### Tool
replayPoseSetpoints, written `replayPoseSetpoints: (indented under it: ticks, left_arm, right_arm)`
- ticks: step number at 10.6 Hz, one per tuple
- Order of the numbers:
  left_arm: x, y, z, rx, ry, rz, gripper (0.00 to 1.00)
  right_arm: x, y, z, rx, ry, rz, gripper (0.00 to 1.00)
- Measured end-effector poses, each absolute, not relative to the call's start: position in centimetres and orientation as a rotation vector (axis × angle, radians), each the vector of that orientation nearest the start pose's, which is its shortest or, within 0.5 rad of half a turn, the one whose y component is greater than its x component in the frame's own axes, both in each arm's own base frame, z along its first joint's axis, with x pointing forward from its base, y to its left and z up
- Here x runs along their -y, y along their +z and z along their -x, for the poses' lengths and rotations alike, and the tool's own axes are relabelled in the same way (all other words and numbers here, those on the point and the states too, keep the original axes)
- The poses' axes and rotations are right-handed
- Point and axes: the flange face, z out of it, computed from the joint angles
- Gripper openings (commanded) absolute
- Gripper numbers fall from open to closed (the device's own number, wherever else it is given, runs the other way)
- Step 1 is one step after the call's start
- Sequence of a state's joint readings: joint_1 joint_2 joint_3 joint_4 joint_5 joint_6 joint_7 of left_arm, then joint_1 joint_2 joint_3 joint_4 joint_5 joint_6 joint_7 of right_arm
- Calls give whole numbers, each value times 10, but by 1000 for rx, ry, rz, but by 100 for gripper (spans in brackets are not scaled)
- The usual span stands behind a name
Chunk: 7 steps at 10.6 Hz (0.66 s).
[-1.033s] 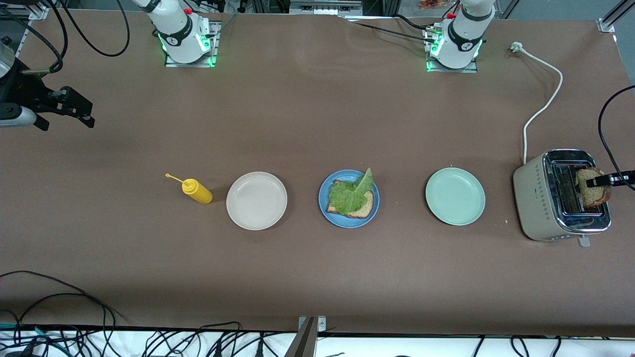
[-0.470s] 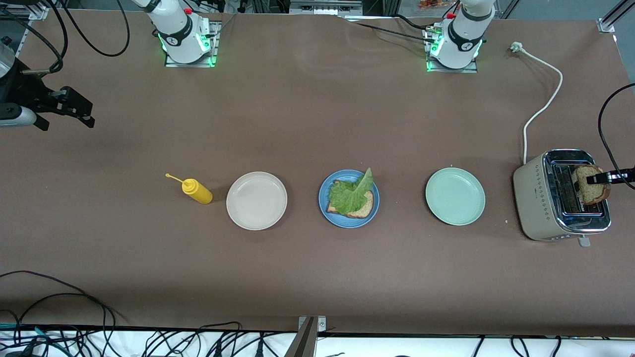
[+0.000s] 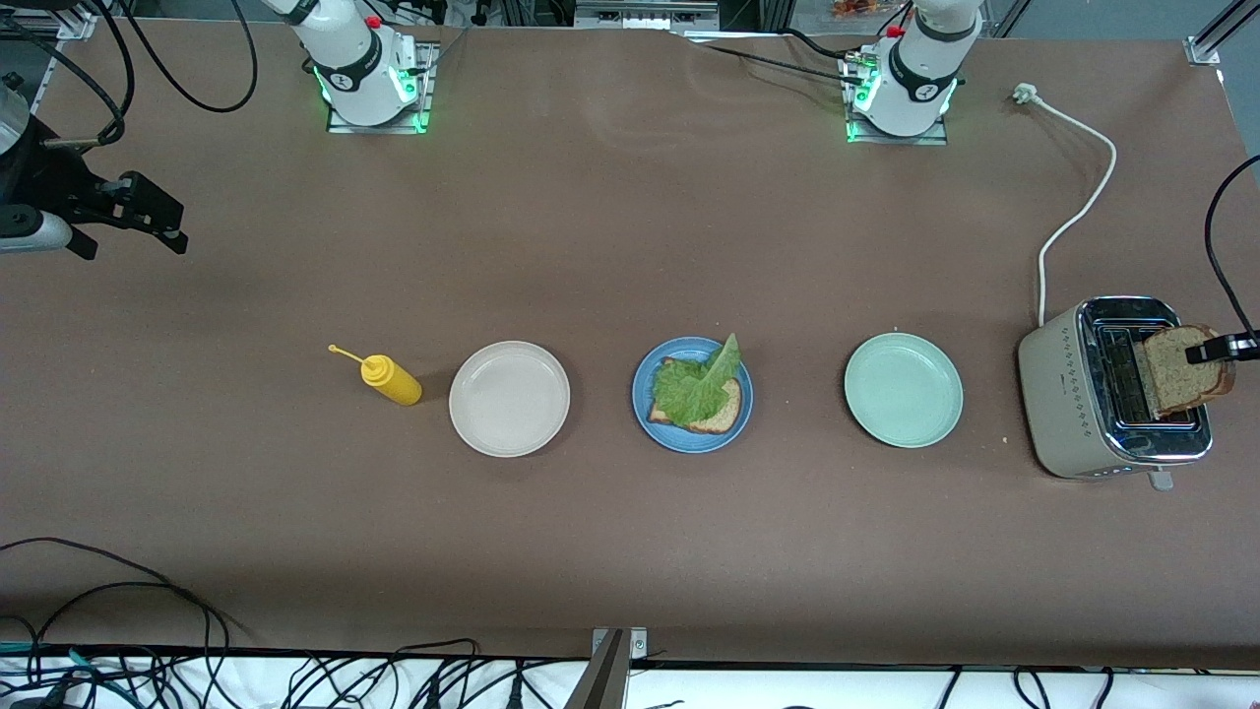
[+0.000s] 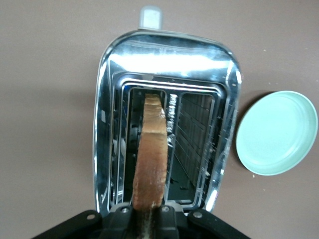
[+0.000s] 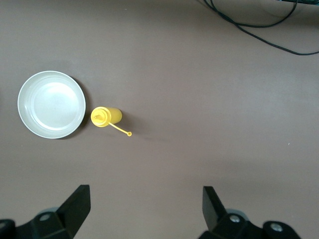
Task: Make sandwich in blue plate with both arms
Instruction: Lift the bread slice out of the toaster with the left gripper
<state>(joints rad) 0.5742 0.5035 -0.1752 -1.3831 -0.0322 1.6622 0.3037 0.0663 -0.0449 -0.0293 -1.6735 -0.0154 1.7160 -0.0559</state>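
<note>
Brown desk (image 3: 610, 246), holding a row of items. Toward the left arm's end: a cream-and-chrome toaster (image 3: 1068, 394) with a white cord (image 3: 1083, 207) trailing from it. Over its slots, the left gripper (image 3: 1213, 350), fingers clenched on the upper edge of a toasted bread slice (image 3: 1176, 369); the slice stands upright, its lower part within the slot opening as seen in the left wrist view, where it appears edge-on (image 4: 149, 159) above the chrome top (image 4: 164, 55). Beside the toaster, toward the centre: pale mint-green plate (image 3: 903, 389), bare. Centre of the row: blue plate (image 3: 645, 414), carrying one bread slice (image 3: 724, 418) with a ruffled green lettuce leaf (image 3: 694, 384) lying on it, the leaf's tip reaching over the plate's rim. Next, toward the right arm's end: off-white plate (image 3: 509, 398), bare, and just beside it a yellow squeeze bottle (image 3: 391, 380), standing upright with the cap tethered off the nozzle. Right gripper (image 3: 148, 212) waits in the air above the desk at the right arm's end, fingers (image 5: 77, 201) released and spread wide, nothing between them. Black cables (image 3: 197, 670) along the desk's near edge.
</note>
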Motion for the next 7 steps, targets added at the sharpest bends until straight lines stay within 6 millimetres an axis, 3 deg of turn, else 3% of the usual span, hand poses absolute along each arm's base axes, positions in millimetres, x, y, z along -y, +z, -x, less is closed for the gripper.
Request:
replayPoseSetpoints:
  ticks: [3,5,7]
  left_arm:
    - [-250,477,-614,83,247,3235,0]
    - [-208,534,-613,-24,221,3169,0]
    - [-161,561,-616,-133,198,3145,0]
  right_arm:
    - [-18,614,-553,148,-137,3150,100]
    - [-18,614,-553,148,-137,3150,100]
    - [-18,614,-553,148,-137,3150,100]
